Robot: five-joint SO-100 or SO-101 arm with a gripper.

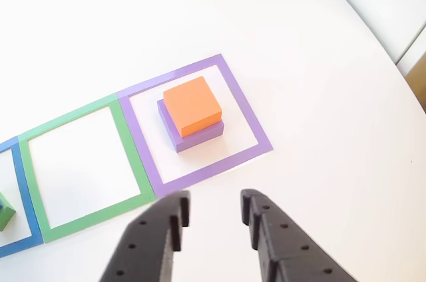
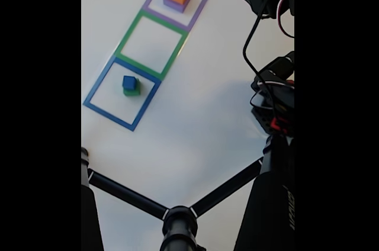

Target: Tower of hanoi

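A white desk (image 1: 319,62) carried three square outlines laid edge to edge in a row: purple, green and blue. In the other view, the purple square (image 1: 256,130) sat at the centre of the frame. Inside it an orange block (image 1: 192,105) rested on top of a wider purple block (image 1: 200,138). The green square (image 1: 133,155) lay to its left with bare desk inside. Part of the blue square (image 1: 20,182) showed at the left edge, with a corner of a green block (image 1: 5,211) inside it.

The black tool (image 1: 213,219) reached in from the bottom edge with its two fingers spread apart, holding nothing, just below the purple square.

In the fixed view, the row ran from upper centre down to the left. There a blue block (image 2: 129,82) sat on the green block (image 2: 132,91) inside the blue square (image 2: 95,92). The arm (image 2: 272,85) stood along the right side. Black tripod legs (image 2: 127,195) crossed the bottom of the frame.
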